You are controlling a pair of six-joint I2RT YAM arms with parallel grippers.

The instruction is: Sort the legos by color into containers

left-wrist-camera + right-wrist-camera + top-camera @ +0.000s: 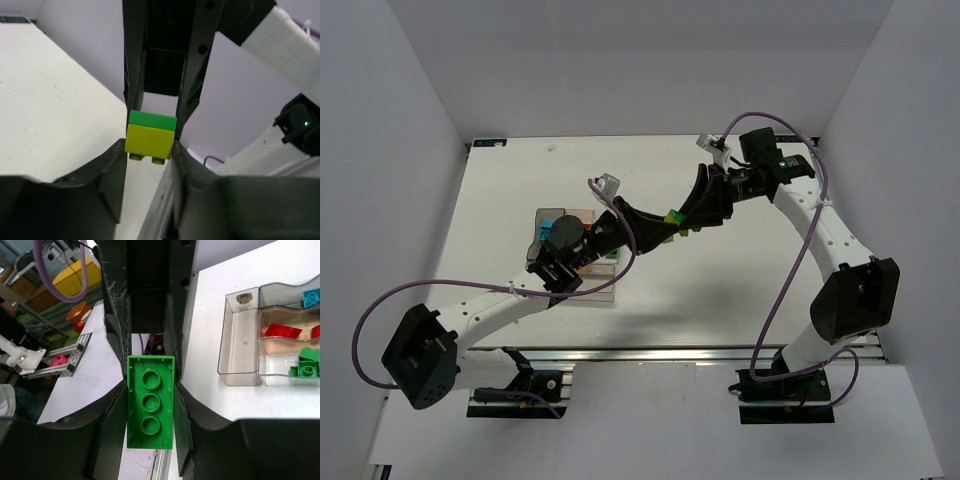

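Note:
My two grippers meet in mid-air over the table's middle. The right gripper (pixel 150 390) is shut on a dark green lego (pixel 150 407), seen from its hollow underside. A lime-yellow lego (pixel 150 141) is stuck to that green lego (pixel 152 120). My left gripper (pixel 149 150) has both fingertips pressed against the yellow lego's sides. From above, the joined legos (pixel 672 216) show between the two hands. The containers (pixel 240 340) lie on the table and hold red legos (pixel 282 330), a cyan one (pixel 311 296) and green ones (pixel 305 367).
From above, the left arm's wrist covers much of the containers (pixel 603 297). The smoky grey bin nearest the right gripper looks empty. White walls close the table on three sides, and a metal rail (pixel 700 355) runs along the near edge.

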